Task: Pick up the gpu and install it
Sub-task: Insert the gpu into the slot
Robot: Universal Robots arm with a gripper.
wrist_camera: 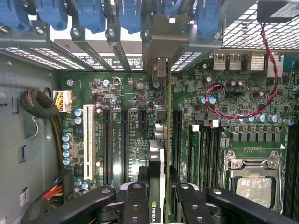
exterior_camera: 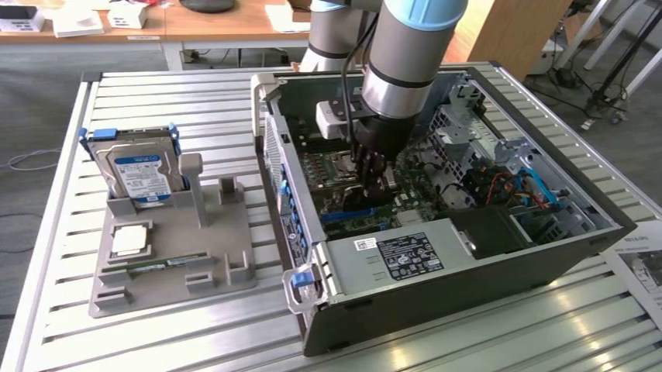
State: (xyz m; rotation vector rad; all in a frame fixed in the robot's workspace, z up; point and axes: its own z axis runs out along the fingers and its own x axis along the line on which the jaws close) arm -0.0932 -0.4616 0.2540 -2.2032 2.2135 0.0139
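Slatted metal table (exterior_camera: 155, 341) carries a grey parts stand (exterior_camera: 207, 267); an open computer case (exterior_camera: 435, 310); perhaps a sheet (exterior_camera: 636, 267).

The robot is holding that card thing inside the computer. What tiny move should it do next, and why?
Probably a gentle push straight toward the green board. The pincer grips the graphics card on its edge. The card's metal end sits at the back of the case, and the card runs in line with the long black slots. So seating it looks like the step left.
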